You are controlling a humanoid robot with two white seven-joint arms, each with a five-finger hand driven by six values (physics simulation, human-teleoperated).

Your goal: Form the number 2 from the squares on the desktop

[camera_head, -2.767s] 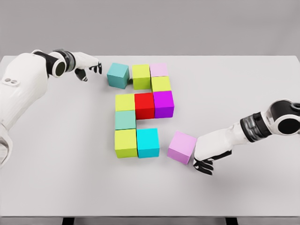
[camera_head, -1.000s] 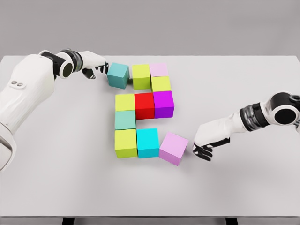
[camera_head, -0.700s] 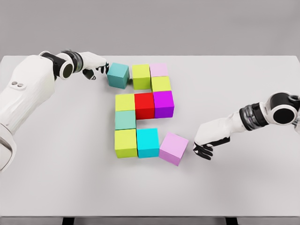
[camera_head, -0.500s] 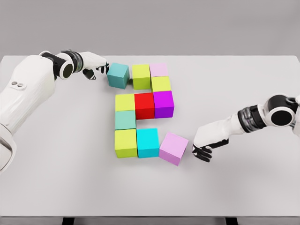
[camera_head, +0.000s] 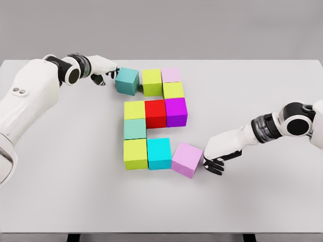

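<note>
Where the white table [camera_head: 60,201] lies nearest the camera, the lilac cube [camera_head: 186,159] sits turned at an angle, its left corner touching the cyan cube [camera_head: 159,153] of the bottom row, with a lime cube [camera_head: 135,154] on that cube's left. The right hand [camera_head: 216,156] rests at the lilac cube's right face, fingers [camera_head: 216,168] curled downward against the table and grasping nothing; whether the palm actually touches the cube cannot be determined. Above the bottom row, a pale teal cube [camera_head: 135,128] stands on the left column, topped by another lime cube [camera_head: 135,109]. Beside that one run a red cube [camera_head: 155,113] and a purple cube [camera_head: 176,111] as the middle row. Farther back, a yellow-green cube [camera_head: 173,90] sits above the purple one, with a pale pink cube [camera_head: 171,75] behind it. Left of the pink cube is a lime-green cube [camera_head: 152,82], then a teal cube [camera_head: 126,80], slightly rotated and apart from its neighbour. The left hand [camera_head: 102,71] is at the teal cube's left edge, its fingers loosely bent, gripping nothing.
</note>
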